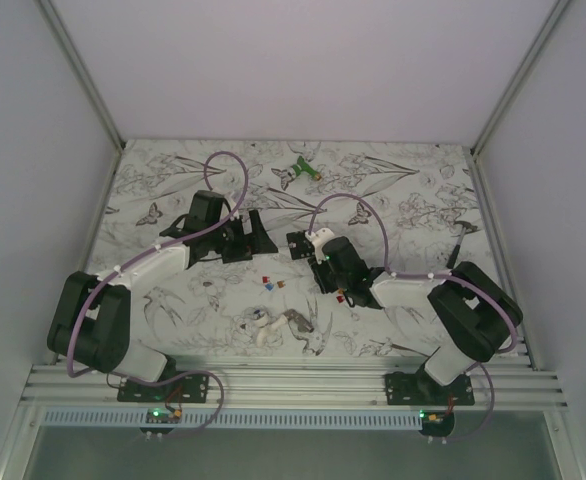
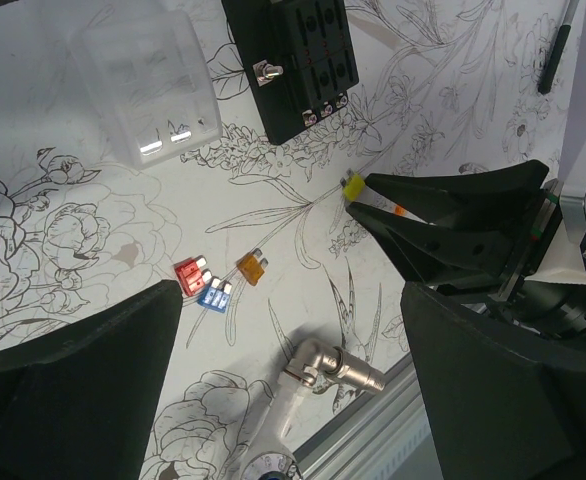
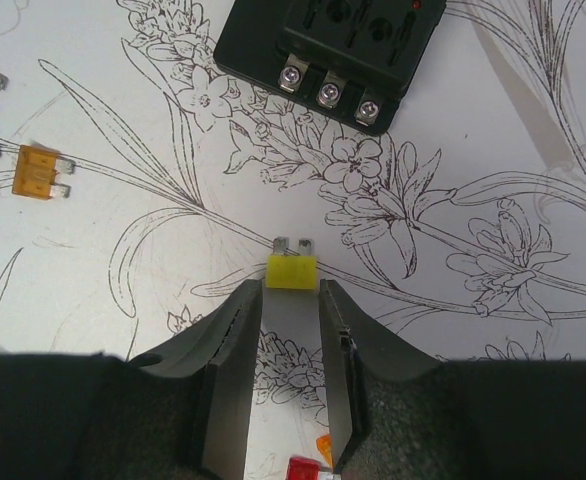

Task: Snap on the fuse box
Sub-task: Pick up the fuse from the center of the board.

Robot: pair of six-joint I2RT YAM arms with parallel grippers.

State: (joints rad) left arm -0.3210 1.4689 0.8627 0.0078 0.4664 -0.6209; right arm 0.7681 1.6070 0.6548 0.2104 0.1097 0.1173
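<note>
The fuse box (image 3: 328, 50) lies flat about mid-counter, slotted face up, with three screw terminals along the edge that faces my right wrist camera. Any marking on it is too small for me to read. It is uncovered. A clear plastic cover (image 2: 153, 85) lies apart, just to its left in the left wrist view.

A short way from that terminal edge, a yellow fuse (image 3: 291, 268) sits at the very tips of my right tool (image 3: 291, 292), prongs pointing toward the box. The jaws stand partly open, flanking the fuse. I cannot tell whether they pinch it or only bracket it. Two more small pieces, red and orange, show low between the fingers, blurred.

My left tool (image 2: 291, 290) is spread wide above the counter (image 2: 73, 230) and holds nothing. Below it lie a red fuse (image 2: 188, 275), a blue fuse (image 2: 213, 297) touching it, and an orange fuse (image 2: 251, 267) just beside them. Nearer me is a metal elbow fitting (image 2: 338, 368).

A green plastic object (image 1: 301, 170) rests at the far side. A white-and-grey clump (image 1: 271, 328) sits by the near edge.
</note>
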